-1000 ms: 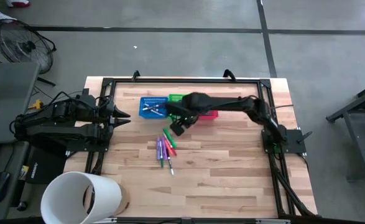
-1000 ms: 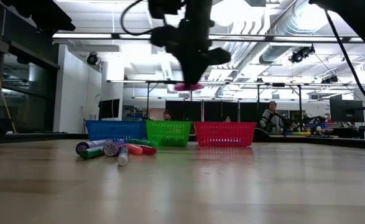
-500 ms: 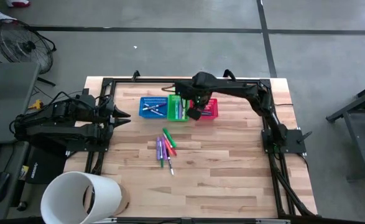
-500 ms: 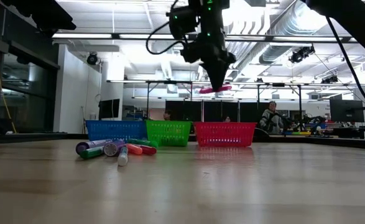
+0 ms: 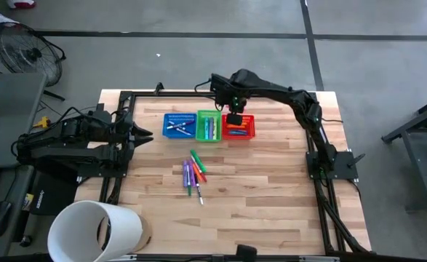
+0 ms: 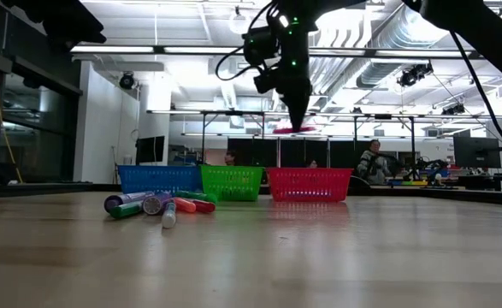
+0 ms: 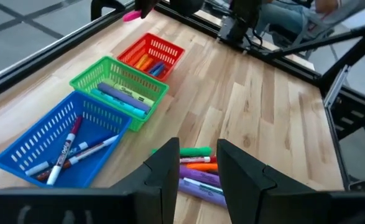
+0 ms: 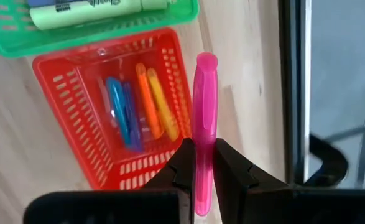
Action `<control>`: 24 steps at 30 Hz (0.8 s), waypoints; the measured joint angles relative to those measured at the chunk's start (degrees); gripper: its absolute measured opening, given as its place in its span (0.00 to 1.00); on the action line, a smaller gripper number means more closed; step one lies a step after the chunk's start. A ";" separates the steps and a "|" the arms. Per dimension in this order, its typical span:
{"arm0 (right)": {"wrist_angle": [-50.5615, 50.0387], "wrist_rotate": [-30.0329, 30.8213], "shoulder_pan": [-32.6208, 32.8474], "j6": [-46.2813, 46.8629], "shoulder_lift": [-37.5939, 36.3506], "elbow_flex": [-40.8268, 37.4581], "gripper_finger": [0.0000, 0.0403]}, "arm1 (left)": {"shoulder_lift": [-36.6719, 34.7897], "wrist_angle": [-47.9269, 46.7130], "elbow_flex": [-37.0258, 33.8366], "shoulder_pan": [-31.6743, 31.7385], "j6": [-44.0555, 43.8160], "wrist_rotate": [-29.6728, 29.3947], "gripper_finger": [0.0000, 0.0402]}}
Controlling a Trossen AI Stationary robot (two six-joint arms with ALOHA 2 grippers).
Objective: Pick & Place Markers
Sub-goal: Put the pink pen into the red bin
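My right gripper (image 5: 234, 118) hangs over the far side of the red basket (image 5: 240, 129), shut on a pink marker (image 8: 205, 93). That basket holds blue, orange and yellow markers (image 8: 135, 106). Beside it stand a green basket (image 5: 208, 126) and a blue basket (image 5: 178, 126), each with markers inside. A loose pile of purple, green, orange and red markers (image 5: 193, 173) lies flat on the wooden table, nearer than the baskets. My left gripper (image 7: 198, 168) waits open at the table's left edge with nothing between its fingers. My right gripper pinches the pink marker's barrel (image 8: 202, 134) between its two fingers, partway along its length. The fingers come from above, pointing down, and lie across the marker. The marker (image 6: 293, 129) sits level in the hold, lifted clear, high above the red basket's rim.
A black metal frame (image 5: 126, 102) runs along the table's far, left and right sides. A white bucket (image 5: 93, 231) stands at the near left corner. Bare wood lies on the near half of the table (image 5: 271, 211).
My right gripper has carried the pink marker from above the loose pile toward the table's far edge and right, ending over the red basket. Its wrist has rolled, so the marker has turned about while staying level and clear.
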 joint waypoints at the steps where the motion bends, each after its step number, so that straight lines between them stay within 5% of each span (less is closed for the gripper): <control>1: 0.69 -0.59 -0.19 -1.18 0.00 0.00 0.06 | 0.00 0.00 0.00 0.00 -0.77 -0.09 0.26; 9: 3.70 -4.42 -0.99 -7.90 0.02 -0.33 0.06 | 0.00 0.04 0.00 0.00 -6.03 -0.15 0.26; 24: 15.70 -5.35 -0.82 -13.28 0.11 -19.67 0.06 | 0.01 5.91 0.00 -0.01 -7.95 -0.13 0.26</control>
